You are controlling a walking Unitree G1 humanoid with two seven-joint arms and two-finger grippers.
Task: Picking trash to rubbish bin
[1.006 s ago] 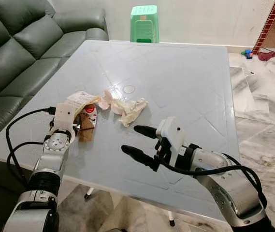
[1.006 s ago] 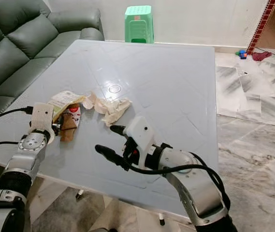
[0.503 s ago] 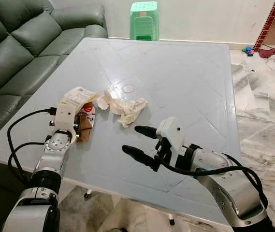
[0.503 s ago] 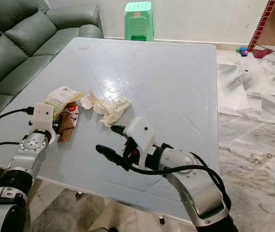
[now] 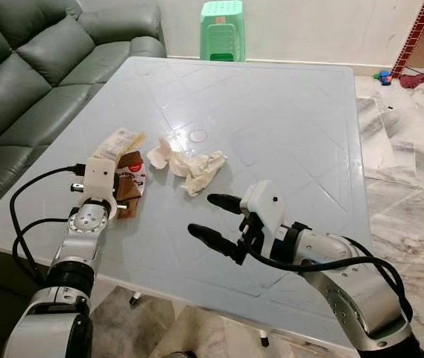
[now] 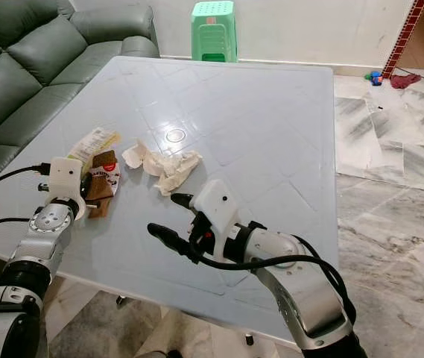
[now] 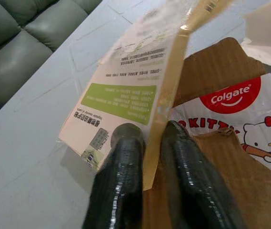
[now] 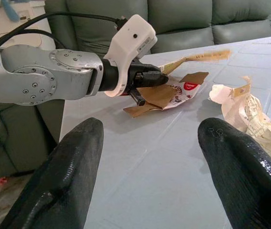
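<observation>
The left gripper [image 7: 147, 143] pinched the edge of a printed wrapper [image 7: 140, 81], lifted slightly above the table [image 5: 286, 112] beside a toothpaste package [image 5: 131, 183]. The right gripper [image 5: 212, 216] hovered with fingers spread wide, near crumpled paper [image 5: 197, 168]. A sofa [image 5: 25, 67] stood alongside the table.

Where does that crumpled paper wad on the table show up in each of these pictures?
Left eye view: crumpled paper wad lies mid-table, ahead of the right end effector.
Right eye view: mid-table too.
Left wrist view: a pale corner at the top right edge, probably it.
Right wrist view: at the right edge.
Shared landmark: the Colgate packaging beside it.
</observation>
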